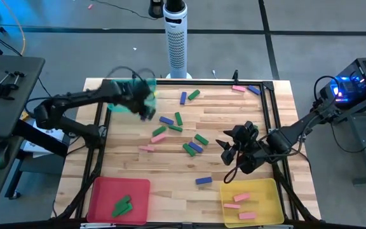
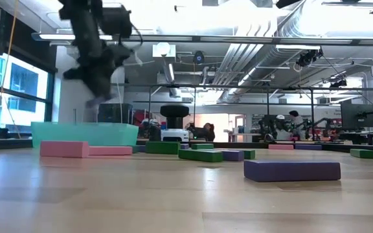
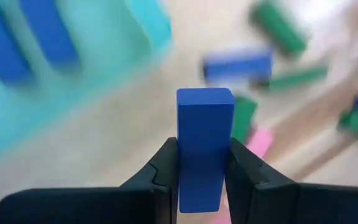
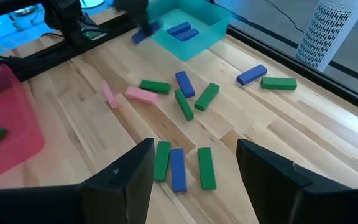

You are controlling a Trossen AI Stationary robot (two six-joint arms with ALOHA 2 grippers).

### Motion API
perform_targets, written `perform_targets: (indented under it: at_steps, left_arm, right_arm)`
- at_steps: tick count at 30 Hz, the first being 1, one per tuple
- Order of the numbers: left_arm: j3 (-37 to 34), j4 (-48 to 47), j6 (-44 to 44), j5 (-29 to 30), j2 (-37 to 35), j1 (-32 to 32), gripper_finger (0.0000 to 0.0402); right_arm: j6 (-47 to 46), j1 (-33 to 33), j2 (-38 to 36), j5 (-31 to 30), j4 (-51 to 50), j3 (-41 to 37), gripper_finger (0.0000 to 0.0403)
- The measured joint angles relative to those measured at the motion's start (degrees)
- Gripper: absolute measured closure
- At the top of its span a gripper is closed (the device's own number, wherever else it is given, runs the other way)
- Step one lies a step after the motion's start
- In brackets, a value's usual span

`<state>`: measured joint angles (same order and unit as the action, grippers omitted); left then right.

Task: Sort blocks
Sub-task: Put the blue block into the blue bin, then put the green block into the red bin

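Small blue, green and pink blocks (image 1: 176, 130) lie scattered flat on the wooden table. My left gripper (image 1: 146, 112) hangs above the table beside the teal tray (image 1: 121, 95), shut on a blue block (image 3: 204, 143). The low view shows that gripper (image 2: 96, 71) raised well above the tabletop. Two blue blocks (image 3: 27, 37) lie in the teal tray. My right gripper (image 4: 194, 180) is open, hovering over two green blocks and one blue block (image 4: 178, 168) lying side by side, and touches none of them. My left gripper pinches the blue block between its two fingers (image 3: 163, 171), one on each long side face (image 3: 204, 180). The block's free end (image 3: 205, 102) stands out past the fingertips. The block is lifted clear of the table, next to the teal tray.
A red tray (image 1: 107, 191) with green blocks sits at the near left, and a yellow tray (image 1: 269, 191) with pink blocks at the near right. A white perforated tower (image 1: 176, 38) stands beyond the far edge. A black frame borders the table. A blue block lies between the red and yellow trays.
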<state>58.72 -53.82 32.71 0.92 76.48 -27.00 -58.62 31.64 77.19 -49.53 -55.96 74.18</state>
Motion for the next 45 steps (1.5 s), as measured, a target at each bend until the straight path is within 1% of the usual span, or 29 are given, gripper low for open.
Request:
perform_targets:
  at_steps: [2, 4, 6, 9, 13, 15, 18, 22, 24, 27, 29, 31, 34, 37, 39, 43, 45]
  left_arm:
    - [3.28, 0.39, -2.91, 2.84, 0.17, -2.84, 0.0345]
    - [5.56, 1.89, -5.99, 4.39, 0.71, -6.61, 0.0345]
    - [6.67, 2.26, -8.84, 4.53, 1.91, -11.22, 0.0345]
    - [6.67, 1.06, -13.29, 4.44, 5.51, -17.48, 0.0345]
    - [6.67, -1.57, -18.20, 3.98, 11.71, -23.22, 0.0342]
    - [6.67, -1.76, -19.95, 4.00, 14.34, -24.81, 0.0322]
    - [6.65, -1.86, -22.55, 3.66, 15.65, -26.24, 0.0272]
    - [6.66, -1.88, -23.34, 1.71, 13.78, -27.47, 0.0205]
    - [6.68, -1.99, -22.96, -0.05, 11.68, -27.74, 0.0182]
    - [6.69, -2.43, -21.47, -2.59, 7.55, -26.86, 0.0167]
    - [6.69, -2.46, -19.79, -3.96, 4.21, -25.40, 0.0165]
    - [6.69, -2.45, -18.66, -4.91, 0.79, -23.31, 0.0165]
    - [6.69, -2.34, -15.84, -5.06, -4.13, -19.47, 0.0166]
    - [6.71, -1.56, -13.15, -5.06, -8.41, -15.04, 0.0166]
    - [6.71, -1.30, -11.41, -5.03, -10.70, -12.22, 0.0166]
    - [6.71, 0.55, -8.95, -4.90, -13.93, -7.36, 0.0166]
    - [6.71, 1.50, -8.38, -4.87, -14.94, -5.32, 0.0166]
  right_arm:
    - [0.03, -0.60, 0.00, 0.01, 0.19, 0.00, 0.0197]
    - [0.05, -1.28, 0.00, -0.01, 0.54, 0.01, 0.0197]
    - [0.07, -2.01, 0.00, -0.01, 1.04, -0.01, 0.0197]
    - [0.12, -2.90, 0.00, 0.09, 2.67, 0.01, 0.0197]
    - [0.14, -3.55, 0.01, 0.89, 5.54, -0.01, 0.0197]
    - [0.14, -3.55, 0.00, 2.15, 6.36, -0.01, 0.0197]
    - [-1.57, -3.55, 0.02, 4.22, 6.33, -0.01, 0.0197]
    - [-10.55, -4.51, 0.02, 6.94, 2.05, 0.00, 0.0197]
    - [-16.99, -6.73, 0.02, 11.06, -2.53, 0.00, 0.0197]
    - [-24.10, -12.35, 0.02, 21.22, -10.70, -0.01, 0.0197]
    - [-24.82, -16.86, 0.02, 26.77, -16.00, -0.01, 0.0197]
    - [-23.35, -21.29, 0.02, 28.98, -21.36, -0.01, 0.0197]
    - [-18.85, -28.20, 0.01, 29.70, -26.83, -0.42, 0.0197]
    - [-14.20, -35.35, 0.00, 34.96, -27.02, -4.21, 0.0197]
    - [-10.92, -39.26, 0.00, 38.78, -25.68, -8.58, 0.0196]
    - [-4.26, -46.04, 0.08, 47.40, -19.58, -18.93, 0.0184]
    - [-2.54, -49.04, 0.05, 50.16, -16.24, -23.46, 0.0170]
